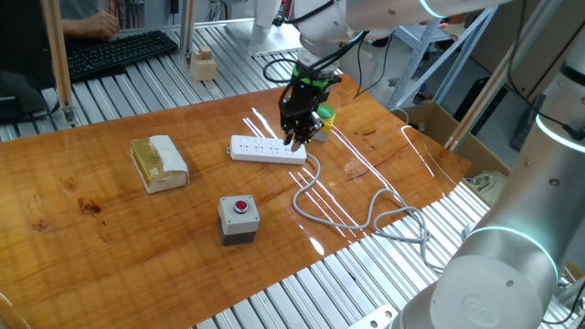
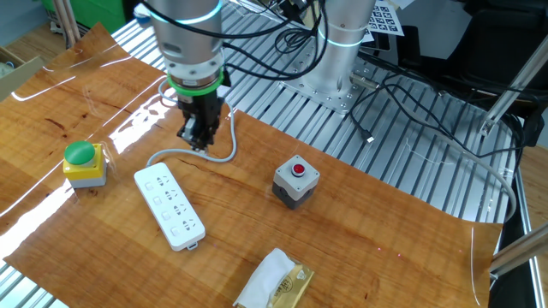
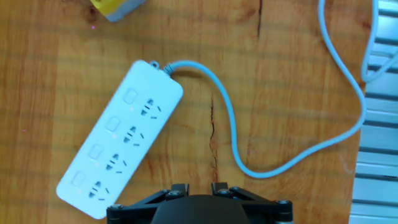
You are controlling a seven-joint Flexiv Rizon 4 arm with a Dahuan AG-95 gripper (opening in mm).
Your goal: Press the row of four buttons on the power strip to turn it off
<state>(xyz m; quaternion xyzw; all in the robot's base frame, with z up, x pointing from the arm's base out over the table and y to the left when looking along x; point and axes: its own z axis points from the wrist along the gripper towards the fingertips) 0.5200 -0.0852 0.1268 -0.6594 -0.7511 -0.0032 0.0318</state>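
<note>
From one fixed view we look down across the table from a far corner; from the other, from the opposite side, nearer. Our hand view faces straight down, close. All three share the power strip.

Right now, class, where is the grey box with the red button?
The grey box sits near the table's front edge in one fixed view, between the tan block and the cable.
</note>
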